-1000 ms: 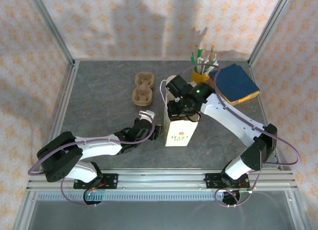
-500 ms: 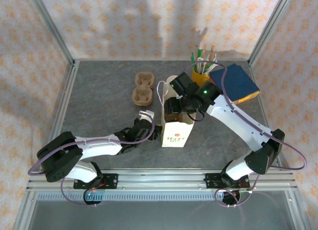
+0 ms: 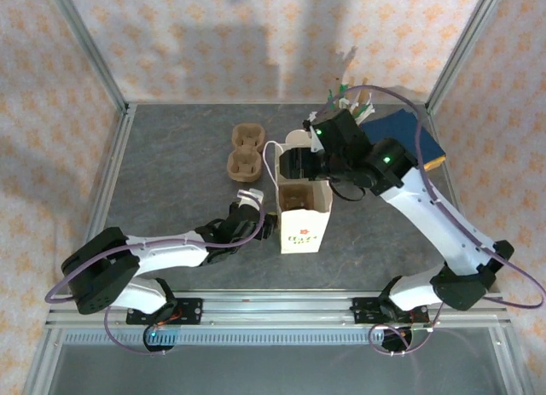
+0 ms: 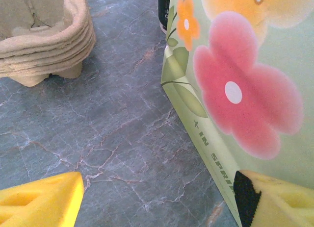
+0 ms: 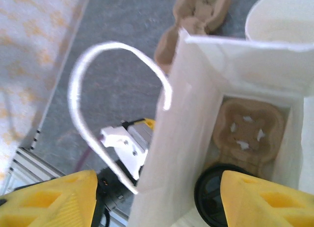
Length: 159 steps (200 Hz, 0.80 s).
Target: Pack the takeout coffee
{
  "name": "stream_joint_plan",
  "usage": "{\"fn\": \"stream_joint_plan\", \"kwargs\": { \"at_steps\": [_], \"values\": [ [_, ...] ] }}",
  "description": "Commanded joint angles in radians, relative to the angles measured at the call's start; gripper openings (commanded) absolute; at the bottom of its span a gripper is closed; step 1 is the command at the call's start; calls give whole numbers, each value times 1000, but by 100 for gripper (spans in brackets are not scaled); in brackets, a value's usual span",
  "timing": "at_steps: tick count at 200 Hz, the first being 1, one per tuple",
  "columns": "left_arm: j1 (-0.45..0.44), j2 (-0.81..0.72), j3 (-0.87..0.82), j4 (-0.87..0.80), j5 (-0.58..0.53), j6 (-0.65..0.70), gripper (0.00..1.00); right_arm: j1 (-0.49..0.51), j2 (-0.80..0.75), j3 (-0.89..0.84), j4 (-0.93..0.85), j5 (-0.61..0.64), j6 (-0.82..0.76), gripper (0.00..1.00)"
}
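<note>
Right claw [image 3: 295, 164] spread, hovering above paper bag [image 3: 304, 229]

Left of the paper bag [image 3: 303, 212], the left arm [image 3: 171, 254] is showing white shells between bulky black joints. Right of the bag, the right arm [image 3: 426, 206] is wearing the same colours. Thin purple cables [image 3: 380, 89] are looping off both. Green lights [image 3: 386, 162] are glowing on the right arm's black wrist. The left tool [image 4: 158, 188] and right tool [image 5: 158, 180] are showing yellow wedge fingers [image 4: 39, 200], one faced with a black pad [image 4: 244, 195].
</note>
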Motion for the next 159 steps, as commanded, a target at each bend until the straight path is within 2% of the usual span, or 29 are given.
{"fn": "stream_joint_plan", "kwargs": {
  "at_steps": [1, 66, 118, 159],
  "values": [
    [-10, -40, 10, -33, -39, 3, 82, -7, -49, 42, 74, 51, -23, 69],
    [-9, -175, 50, -141, -109, 4, 83, -30, -103, 55, 216, 352, -127, 85],
    [19, -346, 67, -224, -169, 1, 86, -319, -122, -80, 342, 192, -156, 86],
    [127, -439, 60, -242, -140, -34, 88, -470, -67, -145, 420, 155, -201, 86]
  ]
}}
